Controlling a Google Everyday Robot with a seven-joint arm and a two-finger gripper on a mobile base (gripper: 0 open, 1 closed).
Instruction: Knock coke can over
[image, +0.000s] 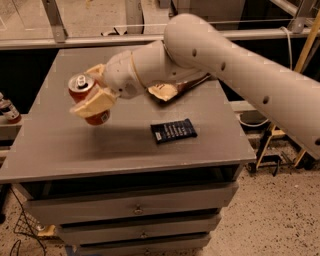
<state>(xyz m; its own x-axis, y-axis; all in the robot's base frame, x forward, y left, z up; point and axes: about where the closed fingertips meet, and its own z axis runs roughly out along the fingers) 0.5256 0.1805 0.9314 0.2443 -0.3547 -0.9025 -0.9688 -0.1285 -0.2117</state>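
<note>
The coke can (80, 84), red-orange with a silver top, is at the left of the grey table (55, 150). It is tilted and seems to be held just above the tabletop, with a shadow below it. My gripper (83, 93) is shut on the can. One cream finger (94, 103) crosses the can's near side and the other is on its far side. My white arm reaches in from the right.
A dark blue snack bar wrapper (173, 131) lies on the table near the front middle. A brown-and-cream chip bag (167, 90) shows partly under my arm. A small bottle (9, 111) stands off the table at the left. Drawers (135, 207) are below the table's front edge.
</note>
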